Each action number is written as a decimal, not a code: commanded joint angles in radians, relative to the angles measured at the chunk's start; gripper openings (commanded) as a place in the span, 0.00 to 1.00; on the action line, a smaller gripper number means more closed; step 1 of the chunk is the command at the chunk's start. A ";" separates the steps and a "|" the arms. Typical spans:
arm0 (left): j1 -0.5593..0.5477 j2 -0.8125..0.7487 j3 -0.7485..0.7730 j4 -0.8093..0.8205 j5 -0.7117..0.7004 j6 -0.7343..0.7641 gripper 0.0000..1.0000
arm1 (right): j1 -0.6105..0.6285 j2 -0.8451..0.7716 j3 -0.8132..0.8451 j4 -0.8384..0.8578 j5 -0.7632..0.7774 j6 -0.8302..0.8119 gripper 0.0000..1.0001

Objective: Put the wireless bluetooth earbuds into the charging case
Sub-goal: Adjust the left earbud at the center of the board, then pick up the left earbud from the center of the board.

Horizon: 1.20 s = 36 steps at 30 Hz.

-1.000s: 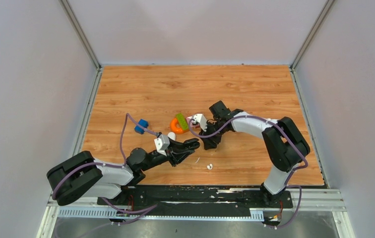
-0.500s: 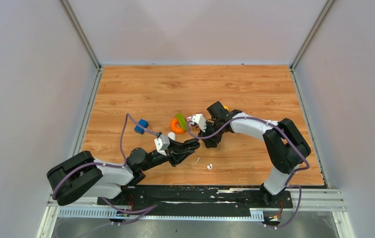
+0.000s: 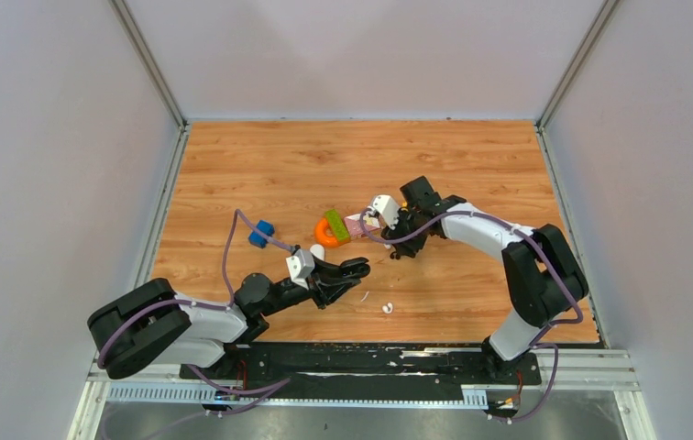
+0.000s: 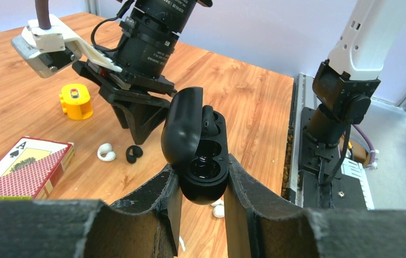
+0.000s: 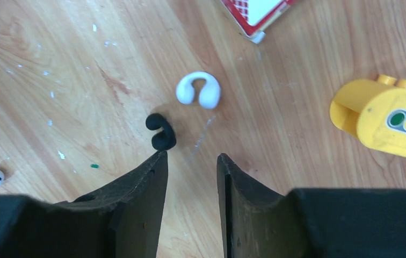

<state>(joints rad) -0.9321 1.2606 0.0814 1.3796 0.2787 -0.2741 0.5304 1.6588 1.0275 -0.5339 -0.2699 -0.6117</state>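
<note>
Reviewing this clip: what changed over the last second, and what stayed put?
The right hand swung rightward in the top view, away from the left hand. It now hangs open and empty near a black earbud and a white earbud. Nothing was grasped or released. The left hand kept its grip on the open black charging case. The orange ring and blue block stayed put.
</note>
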 commanded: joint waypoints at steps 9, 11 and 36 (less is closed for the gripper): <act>0.004 0.008 0.011 0.055 0.007 0.012 0.00 | -0.057 -0.075 0.017 -0.023 -0.117 -0.052 0.30; 0.005 0.008 0.010 0.057 0.008 0.011 0.00 | -0.057 -0.063 0.029 -0.014 -0.120 -0.055 0.29; 0.004 0.005 0.009 0.048 0.002 0.012 0.00 | -0.055 0.100 0.094 -0.006 -0.137 -0.079 0.27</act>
<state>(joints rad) -0.9321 1.2701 0.0814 1.3792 0.2821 -0.2745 0.4763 1.7535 1.1011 -0.5636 -0.4114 -0.6651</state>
